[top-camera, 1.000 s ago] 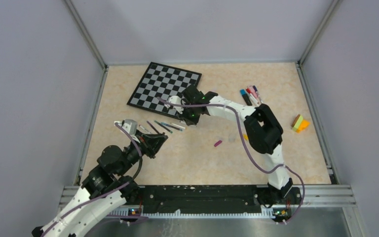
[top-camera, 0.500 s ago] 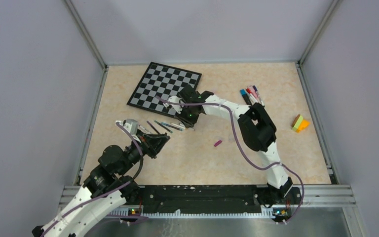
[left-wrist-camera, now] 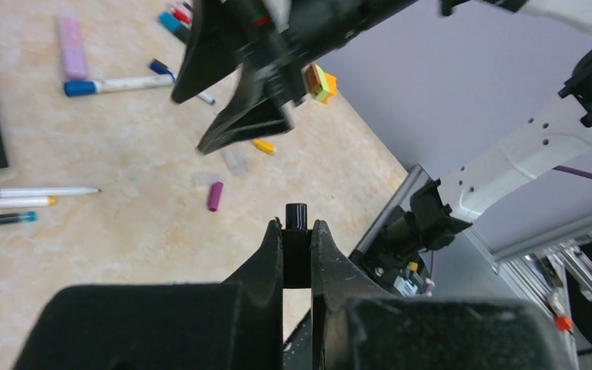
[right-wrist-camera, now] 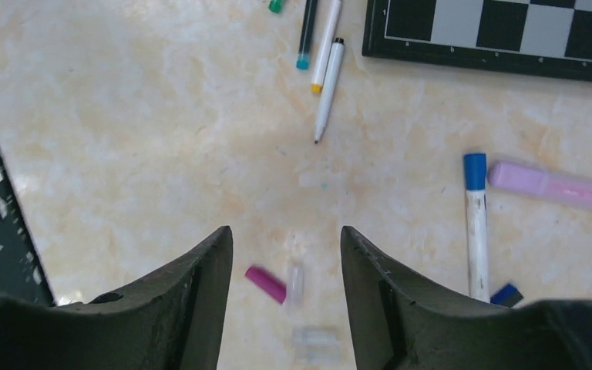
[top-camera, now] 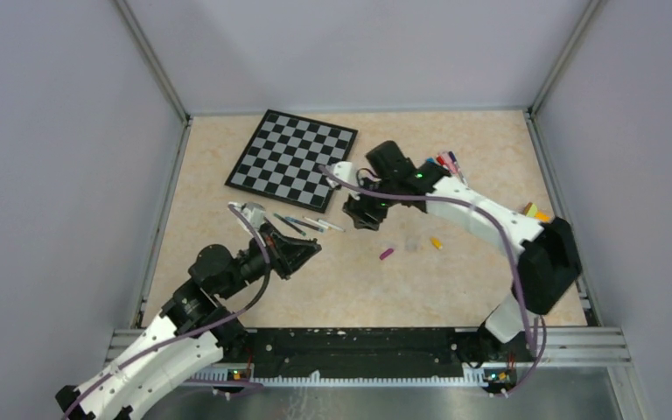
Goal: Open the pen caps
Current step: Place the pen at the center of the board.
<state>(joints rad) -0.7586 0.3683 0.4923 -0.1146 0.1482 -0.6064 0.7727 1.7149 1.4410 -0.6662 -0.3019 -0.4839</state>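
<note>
Gripping a black stub (left-wrist-camera: 297, 212), the left gripper (left-wrist-camera: 298, 227) has its fingers pinched tight on it, raised off the table; cap or pen end, cannot tell. Right gripper (right-wrist-camera: 285, 235) has its jaws apart, roughly half spread, nothing between them, hanging above the loose caps. Below it: 1 magenta cap (right-wrist-camera: 266, 284), 2 clear caps (right-wrist-camera: 295, 284), blurred. 1 yellow cap (top-camera: 436, 242) just to the side. 1 dark blue cap (right-wrist-camera: 506, 294) by a blue-capped white marker (right-wrist-camera: 474, 223), next to 1 pink highlighter (right-wrist-camera: 551, 186). Row of uncapped pens (right-wrist-camera: 328, 85) near the chessboard (top-camera: 293, 157): 2 white and 1 dark plus a green end at the frame edge. More capped pens (top-camera: 444, 162) bunched at the far right, count unclear. 1 yellow-orange block (top-camera: 532, 212) at the right edge. Table (top-camera: 359, 289) is beige and marbled, with a metal frame and plain grey-lilac walls.
</note>
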